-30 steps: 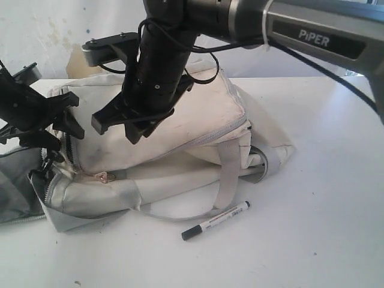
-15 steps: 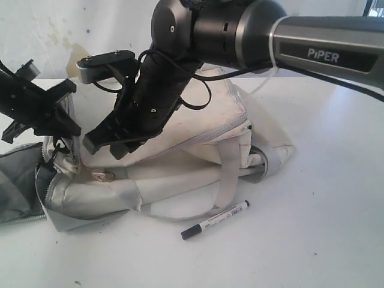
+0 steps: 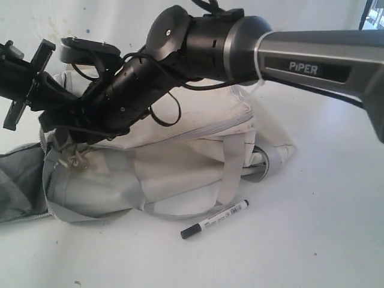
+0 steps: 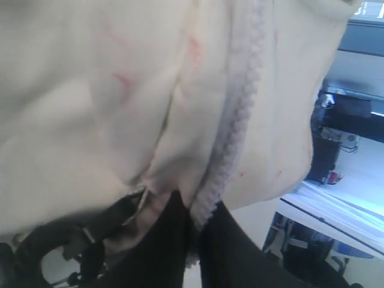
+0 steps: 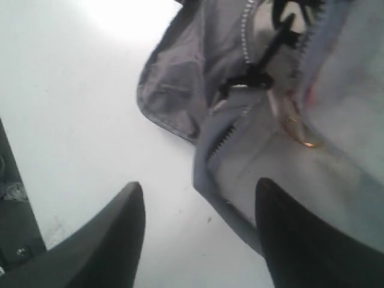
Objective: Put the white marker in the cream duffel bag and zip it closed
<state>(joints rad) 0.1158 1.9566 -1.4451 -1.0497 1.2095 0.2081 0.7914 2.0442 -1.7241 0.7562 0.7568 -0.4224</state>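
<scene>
Table (image 3: 312,240) holds white marker (image 3: 215,220) beside duffel bag (image 3: 174,174).

Exterior view: bright, even light; I see the white table (image 3: 324,240) nearly washed out, with a soft shadow under the cream duffel bag (image 3: 180,174). Left wrist view: fabric too close, heavily blurred; bright background. Right wrist view: strong glare on table, everything soft.
</scene>
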